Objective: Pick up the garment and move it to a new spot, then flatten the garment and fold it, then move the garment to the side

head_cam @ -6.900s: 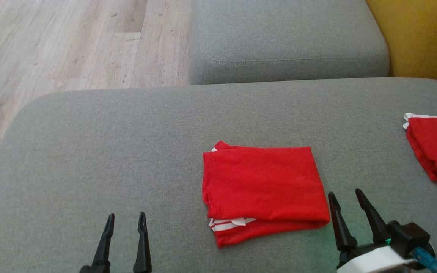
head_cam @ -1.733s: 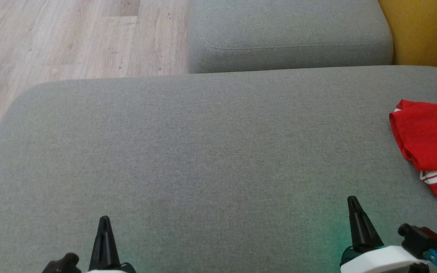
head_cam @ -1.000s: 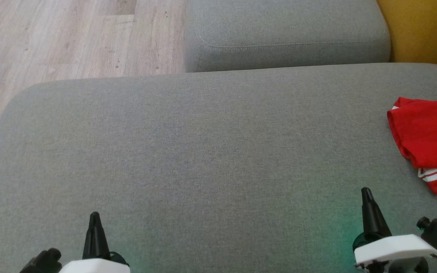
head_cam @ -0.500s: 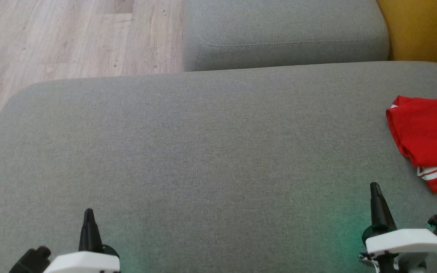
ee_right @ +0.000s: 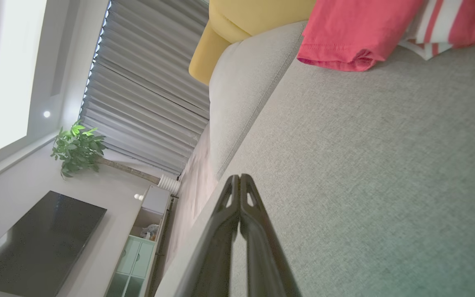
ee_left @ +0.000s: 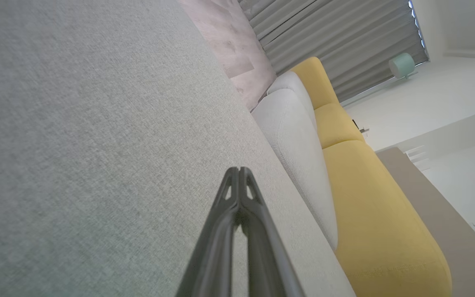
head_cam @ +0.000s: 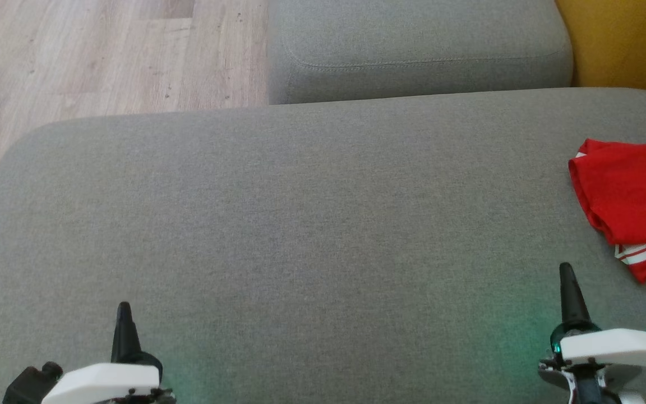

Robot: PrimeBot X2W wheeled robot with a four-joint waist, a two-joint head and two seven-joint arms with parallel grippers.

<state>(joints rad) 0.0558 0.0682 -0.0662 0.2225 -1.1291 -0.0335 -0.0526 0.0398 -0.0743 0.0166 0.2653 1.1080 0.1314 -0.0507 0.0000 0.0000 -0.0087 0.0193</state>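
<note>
The folded red garment [head_cam: 631, 191] with white stripes lies at the far right of the grey cushion [head_cam: 300, 224], partly cut off by the head view's edge. It also appears as the red garment [ee_right: 353, 29] at the top of the right wrist view. My right gripper [head_cam: 567, 280] stands at the lower right, shut and empty, below and left of the garment. Its tips [ee_right: 237, 178] meet over bare cushion. My left gripper [head_cam: 124, 314] sits at the lower left, also shut with nothing in it, its tips [ee_left: 238, 170] closed together.
A second grey cushion [head_cam: 413, 50] lies beyond the near one, with a yellow sofa part [head_cam: 626, 39] at the upper right. Wooden floor [head_cam: 76, 56] shows at the upper left, past the cushion's rounded left edge.
The garment went from the cushion's middle to its far right edge. Over the last second both grippers have drawn apart toward the lower corners, and the head view has shifted slightly.
</note>
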